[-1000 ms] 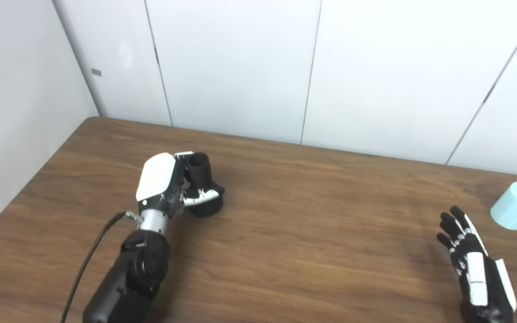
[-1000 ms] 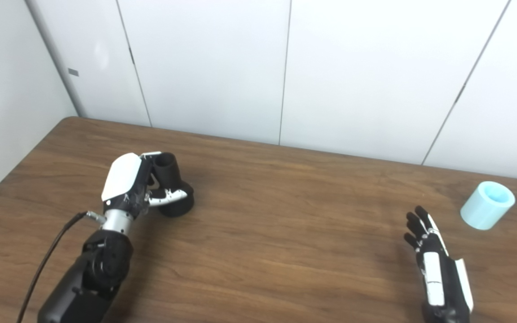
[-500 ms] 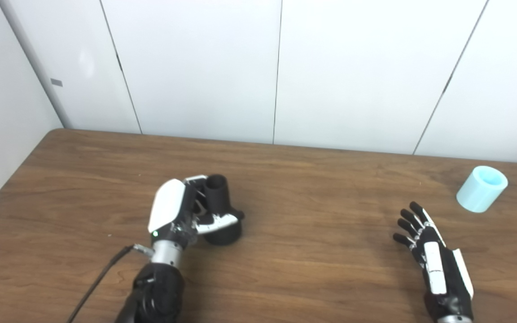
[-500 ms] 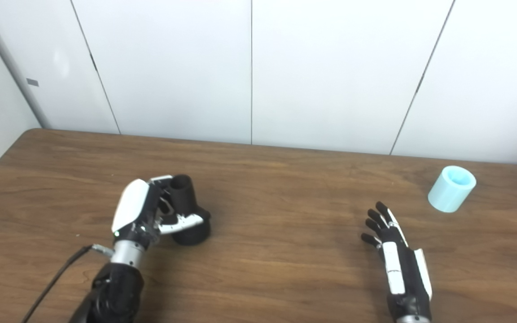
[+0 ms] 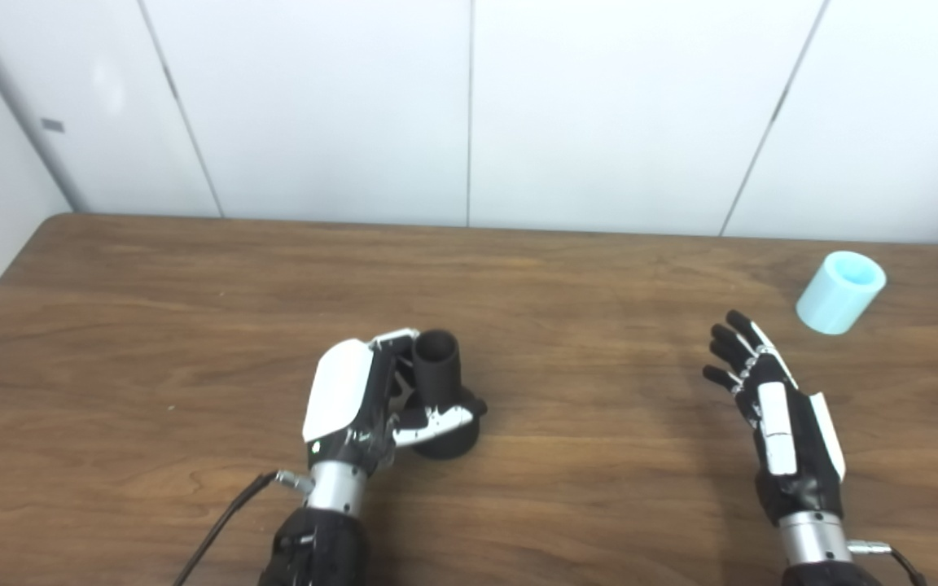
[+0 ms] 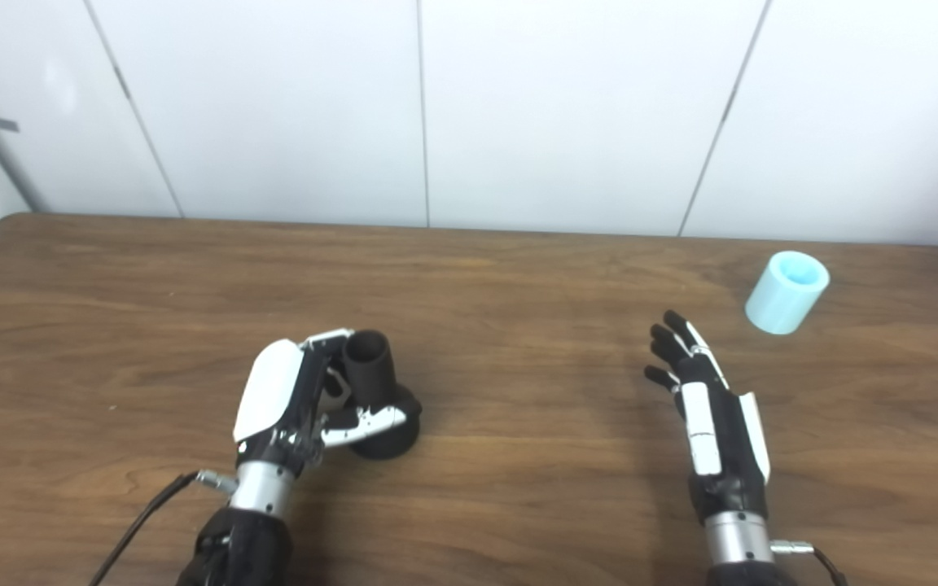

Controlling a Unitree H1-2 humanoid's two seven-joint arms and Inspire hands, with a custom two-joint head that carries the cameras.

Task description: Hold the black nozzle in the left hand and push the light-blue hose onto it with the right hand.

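The black nozzle [image 5: 441,396] stands upright on the brown table [image 5: 192,309], its narrow open neck pointing up and its wider base on the wood. My left hand [image 5: 355,403] is wrapped around it, fingers behind the neck and thumb across the front of the base. The light-blue hose [image 5: 841,291] is a short pale cylinder standing near the table's far right corner. My right hand [image 5: 770,407] hovers open, fingers spread and pointing past the left side of the hose, well short of it, with nothing in it. In the right eye view the hose [image 6: 787,303] is likewise apart from that hand [image 6: 709,415].
White wall panels [image 5: 469,114] rise directly behind the table's far edge. A black cable [image 5: 221,521] trails from my left wrist toward the bottom edge. Bare wood lies between the two hands.
The whole picture has shifted, so the camera has turned right. My right hand has reached a little closer to the hose; the left hand keeps its hold on the nozzle.
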